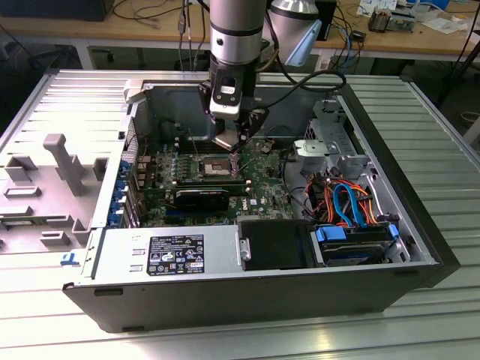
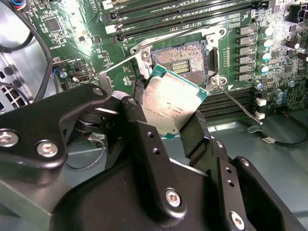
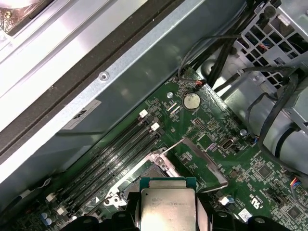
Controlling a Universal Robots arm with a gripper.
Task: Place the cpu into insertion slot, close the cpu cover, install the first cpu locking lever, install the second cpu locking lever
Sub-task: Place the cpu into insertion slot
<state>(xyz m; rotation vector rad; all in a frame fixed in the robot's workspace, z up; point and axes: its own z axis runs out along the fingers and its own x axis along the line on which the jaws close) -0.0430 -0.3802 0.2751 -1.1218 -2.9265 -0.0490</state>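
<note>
CPU (image 2: 173, 108), silver top showing, hangs pinched by two opposite edges between the black fingers (image 2: 138, 115) of the gripper (image 2: 168, 116), close over one edge of the insertion slot (image 2: 182, 58) and, by the look of it, not yet seated. The edge grip appears chosen to keep the underside free for the socket's contacts. The chip sits tilted to the board rather than square with the socket.

The slot lies bare, its tan centre uncovered. Two thin locking levers, one (image 2: 238, 105) beside the socket and the other (image 2: 118, 65) across from it, stand swung out and unlatched, which would leave the way open for the chip. In the first wrist view the CPU (image 3: 168, 209) shows edge-on between the fingers, and beyond it the CPU cover (image 3: 208, 162), a silver frame with a square window, stands raised off the socket on its hinge side; the long black memory slots (image 3: 120, 149) run alongside.

The exterior view takes in what the wrist cameras cannot: the arm reaching straight down into the open computer case (image 1: 420, 187), the gripper (image 1: 236, 142) poised at the socket (image 1: 214, 163) on the green motherboard (image 1: 262, 196), with a power supply (image 1: 172, 255) and drive bays nearer the camera.
</note>
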